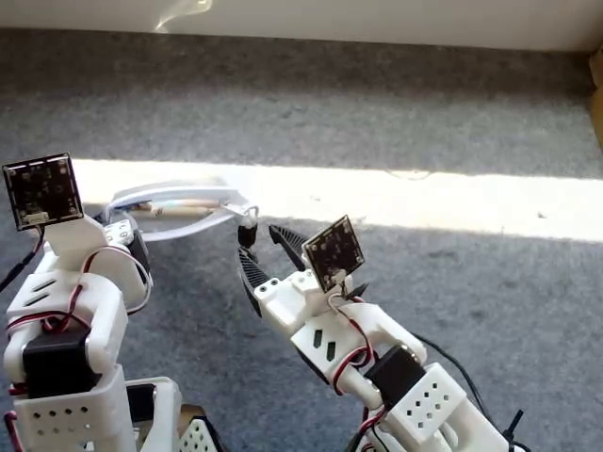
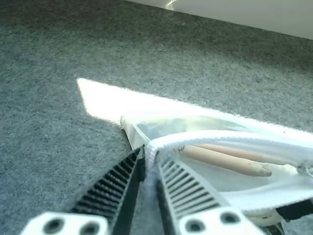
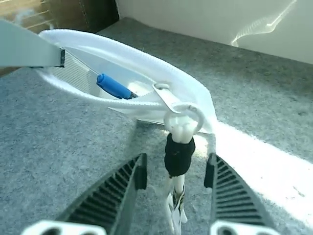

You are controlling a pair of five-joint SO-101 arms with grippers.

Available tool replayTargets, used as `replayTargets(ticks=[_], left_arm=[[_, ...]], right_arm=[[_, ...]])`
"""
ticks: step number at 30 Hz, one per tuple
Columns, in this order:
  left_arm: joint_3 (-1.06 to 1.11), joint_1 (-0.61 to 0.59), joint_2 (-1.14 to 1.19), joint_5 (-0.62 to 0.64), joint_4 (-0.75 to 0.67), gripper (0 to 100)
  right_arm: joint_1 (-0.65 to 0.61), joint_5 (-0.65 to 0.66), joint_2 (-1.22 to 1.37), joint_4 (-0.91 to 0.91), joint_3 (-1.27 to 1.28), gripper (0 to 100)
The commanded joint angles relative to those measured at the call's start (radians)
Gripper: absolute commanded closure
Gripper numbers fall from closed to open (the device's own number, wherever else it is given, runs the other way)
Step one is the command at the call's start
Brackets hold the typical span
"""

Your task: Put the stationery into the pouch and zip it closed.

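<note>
High view: white pouch [image 1: 179,202] left of middle in the sunny strip [image 1: 424,198], mouth open. Just right of it, right claw [image 1: 256,240] spread around the zip pull [image 1: 248,229]. Could shut on air and miss.

Left wrist view: left claw [image 2: 149,164] pinched tight on the pouch's thin rim. Inside, a wooden pencil [image 2: 225,159]. Might lose that rim under a hard tug, letting the pouch slide.

Right wrist view: right claw apart, the pull's cord between, not touching. Inside, a blue pen [image 3: 113,87]. Could jam the zip.
</note>
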Motion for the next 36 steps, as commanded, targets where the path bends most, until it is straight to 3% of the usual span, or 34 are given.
replayTargets(ticks=[1, 7, 20, 24, 36], left_arm=[[-0.012, -0.012, -0.015, -0.011, -0.008, 99], [-0.012, -0.012, -0.015, -0.011, -0.008, 99], [-0.012, -0.012, -0.015, -0.011, -0.008, 99], [-0.012, -0.012, -0.015, -0.011, -0.008, 99], [-0.01, -0.012, -0.015, -0.011, -0.008, 99]], right_arm=[[-0.004, 0.005, 0.038, -0.022, -0.018, 74.2], [-0.004, 0.005, 0.208, -0.07, -0.074, 73.9], [-0.002, 0.009, 0.234, -0.251, -0.084, 75.1], [-0.002, 0.011, 0.234, -0.254, -0.084, 81.3], [0.025, 0.011, 0.237, -0.259, -0.067, 82.0]])
